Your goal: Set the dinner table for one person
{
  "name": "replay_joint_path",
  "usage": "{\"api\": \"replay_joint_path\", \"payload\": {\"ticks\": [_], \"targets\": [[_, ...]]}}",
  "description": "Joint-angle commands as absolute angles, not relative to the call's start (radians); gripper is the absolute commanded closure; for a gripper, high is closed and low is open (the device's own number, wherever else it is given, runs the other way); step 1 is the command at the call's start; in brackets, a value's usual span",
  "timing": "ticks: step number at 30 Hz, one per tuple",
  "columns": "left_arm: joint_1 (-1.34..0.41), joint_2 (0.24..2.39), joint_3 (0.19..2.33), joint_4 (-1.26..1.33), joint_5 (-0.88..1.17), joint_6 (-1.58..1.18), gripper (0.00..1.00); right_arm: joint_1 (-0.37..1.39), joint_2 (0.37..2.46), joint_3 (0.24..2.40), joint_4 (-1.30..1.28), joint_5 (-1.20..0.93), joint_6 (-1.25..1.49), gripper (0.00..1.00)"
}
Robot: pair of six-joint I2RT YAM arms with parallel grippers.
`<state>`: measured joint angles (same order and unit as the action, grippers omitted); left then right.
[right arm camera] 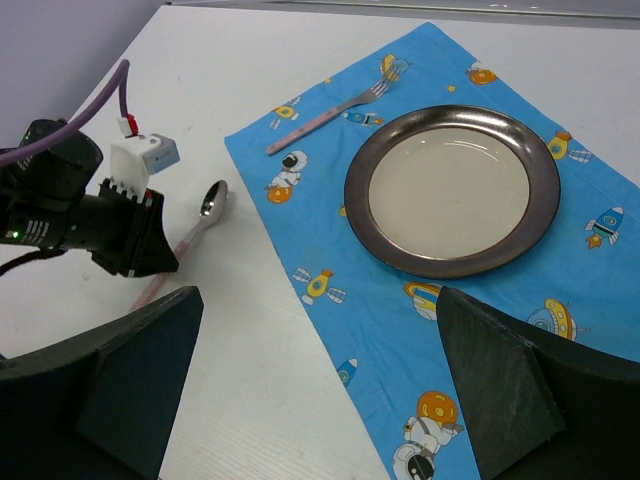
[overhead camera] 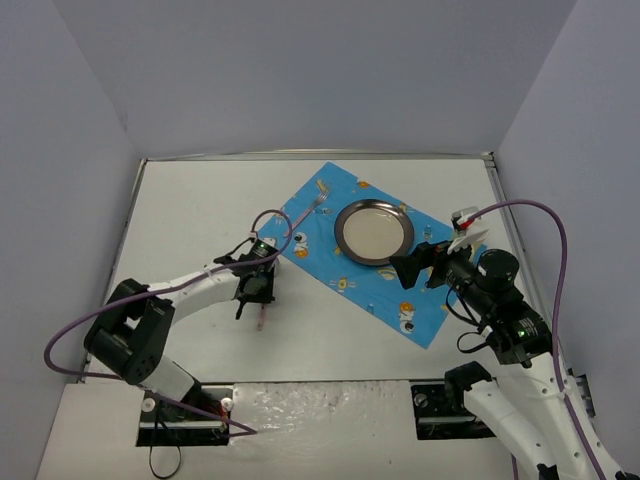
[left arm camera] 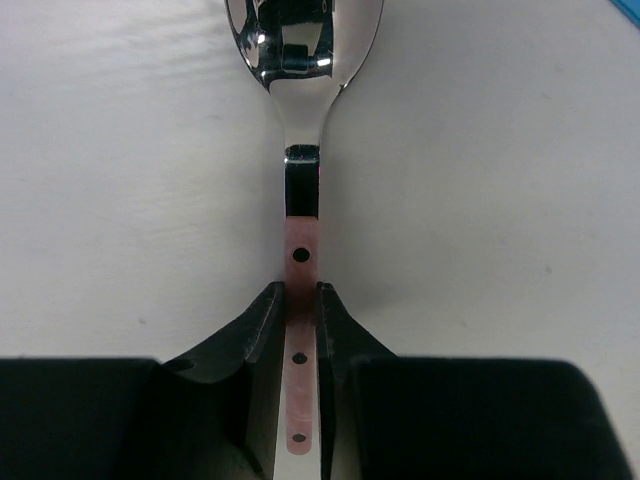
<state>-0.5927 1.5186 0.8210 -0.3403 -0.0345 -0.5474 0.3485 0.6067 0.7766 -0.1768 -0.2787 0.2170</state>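
Just over the white dinner table [overhead camera: 190,220] is a spoon [left arm camera: 300,60] with a shiny bowl and a pink handle, left of the blue astronaut-print cloth [overhead camera: 345,275]. My left gripper [left arm camera: 299,295] is shut on the spoon's handle, both black fingers pressed against its sides; the spoon [right arm camera: 207,207] is just off the table. The top view shows that gripper [overhead camera: 258,300] low over the table. A round metal plate [overhead camera: 375,231] sits on the cloth, with a pink-handled fork [overhead camera: 310,212] at the cloth's far left edge. My right gripper [overhead camera: 405,268] hovers open over the cloth's right part, holding nothing.
The cloth [right arm camera: 400,330] lies diagonally across the table's middle and right. Grey walls enclose the table on three sides. The left arm's purple cable [overhead camera: 270,220] loops above its wrist. In the right wrist view the left gripper [right arm camera: 150,255] shows at the left.
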Motion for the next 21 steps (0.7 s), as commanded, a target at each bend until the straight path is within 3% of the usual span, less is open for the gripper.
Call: {"api": "replay_joint_path", "payload": {"ticks": [1, 10, 21], "targets": [[-0.727, 1.476, 0.947, -0.360, -0.059, -0.609, 1.00, 0.356, 0.615, 0.823, -0.107, -0.280, 0.230, 0.00], [-0.930, 1.754, 1.382, -0.407, -0.084, -0.515, 1.00, 0.354, 0.552, 0.904, -0.132, -0.195, 0.205, 0.00], [-1.013, 2.145, 1.910, -0.490, -0.043, -0.365, 1.00, 0.354, 0.466, 0.976, -0.188, -0.075, 0.170, 0.00]]}}
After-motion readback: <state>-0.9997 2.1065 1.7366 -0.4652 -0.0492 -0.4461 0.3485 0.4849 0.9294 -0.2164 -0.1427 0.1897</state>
